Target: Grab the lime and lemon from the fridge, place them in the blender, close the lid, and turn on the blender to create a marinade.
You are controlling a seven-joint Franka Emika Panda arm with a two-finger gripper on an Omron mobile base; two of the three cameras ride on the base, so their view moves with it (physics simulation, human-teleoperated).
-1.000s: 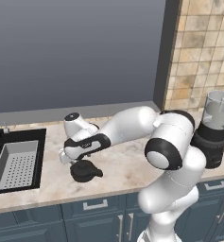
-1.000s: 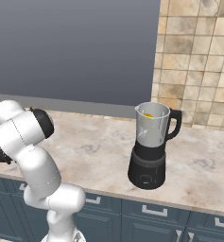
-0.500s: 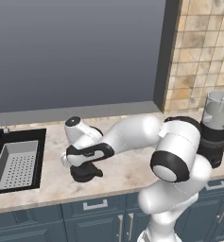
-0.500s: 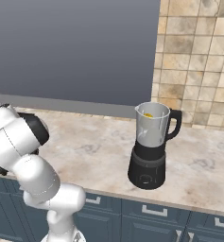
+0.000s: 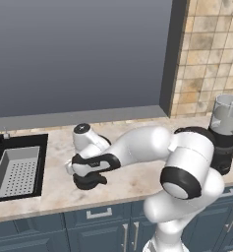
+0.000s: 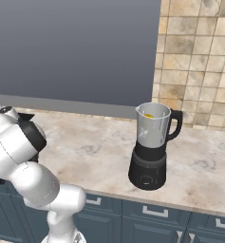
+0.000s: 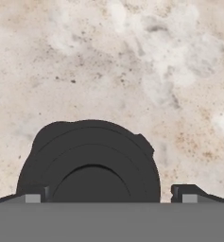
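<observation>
Gripper (image 7: 107,198): fingers (image 7: 33,197) spread wide, one either side of the lid (image 7: 90,163), holding nothing. Lid: flat on counter (image 5: 54,192), beside sink (image 5: 17,170). Blender (image 6: 151,144): jar uncovered, lemon (image 6: 148,115) inside.

No legible text or labels.

Counter layout, lid left, blender right.
Lid (image 5: 90,180) lies flat on the counter (image 5: 128,183) just right of the sink (image 5: 15,167), gripper (image 7: 108,194) directly over it; blender (image 6: 152,145) stands well apart near the counter's front edge, lemon (image 6: 148,115) in its jar.
</observation>
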